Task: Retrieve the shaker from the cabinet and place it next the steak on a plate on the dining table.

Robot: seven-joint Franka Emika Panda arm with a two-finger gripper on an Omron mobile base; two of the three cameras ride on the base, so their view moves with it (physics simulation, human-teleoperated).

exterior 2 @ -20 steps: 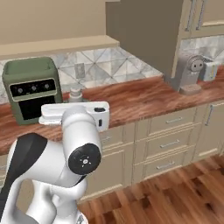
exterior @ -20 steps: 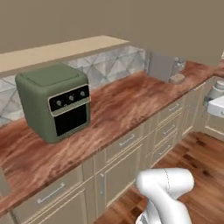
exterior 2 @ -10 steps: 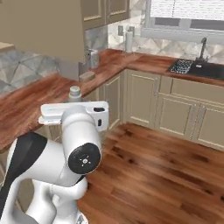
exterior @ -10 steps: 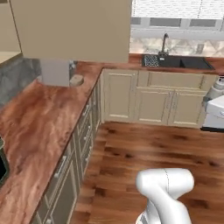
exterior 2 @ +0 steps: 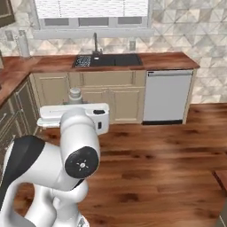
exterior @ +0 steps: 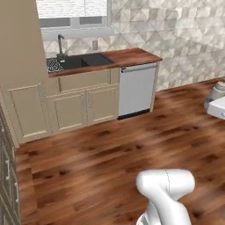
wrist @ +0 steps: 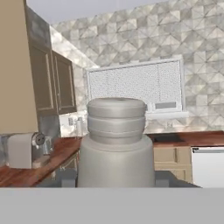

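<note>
My gripper (wrist: 114, 178) is shut on the shaker (wrist: 116, 144), a pale grey-white cylinder with a rounded cap that stands upright between the dark fingertips (wrist: 65, 177). From the right base view the shaker (exterior 2: 75, 95) rises above the white hand, in front of the sink cabinets. It also shows at the right edge of the left base view (exterior: 216, 91). A tan flat panel of the cabinet (exterior: 17, 39) fills that view's upper left. The steak, the plate and the dining table are out of view.
Ahead runs a wood-topped counter with a black sink (exterior 2: 106, 60) and faucet under a window. A white dishwasher (exterior 2: 167, 95) stands at its right. A paper roll (exterior 2: 23, 43) sits at the left corner. Wooden floor (exterior: 110, 162) lies open in between.
The whole picture has swung: the base has turned from the counter with the green oven, past the corner, to the sink wall. The shaker stays in the shut gripper.
</note>
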